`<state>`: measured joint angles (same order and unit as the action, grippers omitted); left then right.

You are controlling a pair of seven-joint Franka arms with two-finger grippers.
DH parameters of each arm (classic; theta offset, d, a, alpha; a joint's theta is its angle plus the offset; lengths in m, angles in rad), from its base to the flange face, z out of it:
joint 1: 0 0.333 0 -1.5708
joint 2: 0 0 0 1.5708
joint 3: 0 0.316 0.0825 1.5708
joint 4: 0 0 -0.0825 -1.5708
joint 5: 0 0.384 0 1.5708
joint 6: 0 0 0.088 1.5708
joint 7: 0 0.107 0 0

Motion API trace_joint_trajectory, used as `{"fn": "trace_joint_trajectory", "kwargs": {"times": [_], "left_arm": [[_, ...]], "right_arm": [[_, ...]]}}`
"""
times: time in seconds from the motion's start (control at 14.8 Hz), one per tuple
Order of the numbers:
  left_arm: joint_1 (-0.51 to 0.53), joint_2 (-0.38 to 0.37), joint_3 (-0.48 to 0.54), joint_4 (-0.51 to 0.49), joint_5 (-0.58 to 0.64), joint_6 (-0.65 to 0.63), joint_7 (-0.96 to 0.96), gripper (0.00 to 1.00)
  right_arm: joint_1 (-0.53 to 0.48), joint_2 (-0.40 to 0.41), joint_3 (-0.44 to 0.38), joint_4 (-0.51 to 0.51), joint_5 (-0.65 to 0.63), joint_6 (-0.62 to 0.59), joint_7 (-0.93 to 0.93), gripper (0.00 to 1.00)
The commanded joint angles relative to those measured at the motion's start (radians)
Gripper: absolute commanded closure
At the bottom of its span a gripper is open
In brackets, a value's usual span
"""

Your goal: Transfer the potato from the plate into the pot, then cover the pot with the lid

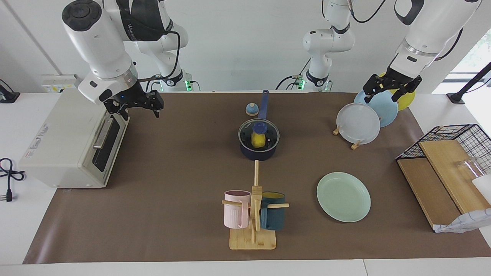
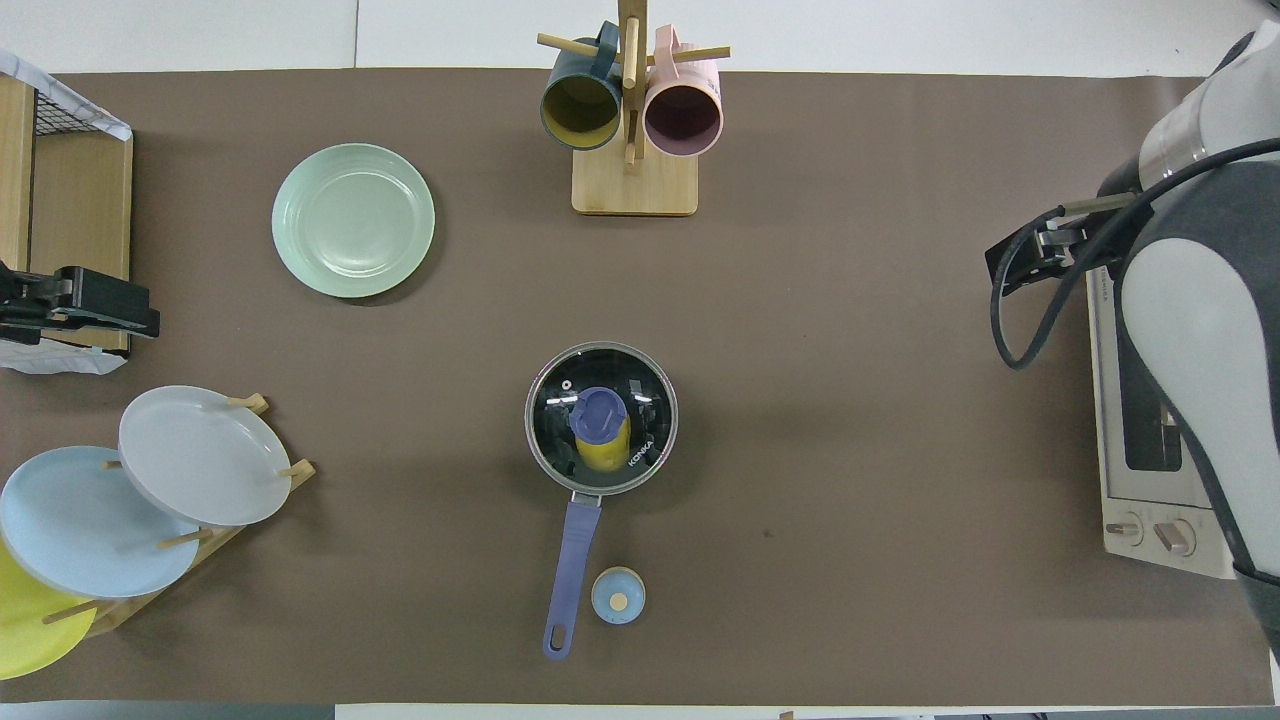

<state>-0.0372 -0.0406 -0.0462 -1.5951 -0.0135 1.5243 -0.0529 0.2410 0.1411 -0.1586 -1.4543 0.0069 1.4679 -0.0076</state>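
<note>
The yellow potato [image 1: 258, 141] lies inside the dark navy pot [image 1: 259, 154] at the middle of the table. The glass lid [image 1: 269, 132] with its blue knob sits on the pot and covers it. From overhead the potato [image 2: 603, 455] shows through the lid [image 2: 558, 400], and the pot's handle [image 2: 572, 560] points toward the robots. The mint-green plate [image 1: 343, 196] [image 2: 353, 220] is empty, farther from the robots, toward the left arm's end. My left gripper [image 1: 385, 94] [image 2: 95, 305] is open and empty, raised near the plate rack. My right gripper [image 1: 136, 109] is open and empty near the toaster oven.
A small blue-topped bell [image 1: 251, 109] [image 2: 618, 595] stands beside the pot's handle. A mug tree [image 1: 255, 214] with two mugs stands farther from the robots than the pot. The plate rack [image 1: 358, 123], the toaster oven [image 1: 69, 145] and a wire basket with wooden boards [image 1: 452, 161] flank the mat.
</note>
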Motion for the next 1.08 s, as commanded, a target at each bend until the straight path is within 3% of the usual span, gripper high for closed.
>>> {"fn": "trace_joint_trajectory", "kwargs": {"times": [0.0,0.47,1.01], "left_arm": [[0.008,-0.016,-0.003,-0.023,-0.013,0.014,-0.013,0.0],[0.016,-0.016,-0.001,-0.023,-0.013,0.008,-0.013,0.0],[0.016,-0.016,-0.001,-0.023,-0.011,0.008,-0.013,0.0]], "right_arm": [[-0.04,-0.112,-0.007,-0.165,0.021,0.017,-0.022,0.0],[-0.107,-0.117,0.0,-0.201,0.015,0.137,-0.077,0.0],[-0.129,-0.113,0.004,-0.195,-0.007,0.137,-0.077,0.0]]}}
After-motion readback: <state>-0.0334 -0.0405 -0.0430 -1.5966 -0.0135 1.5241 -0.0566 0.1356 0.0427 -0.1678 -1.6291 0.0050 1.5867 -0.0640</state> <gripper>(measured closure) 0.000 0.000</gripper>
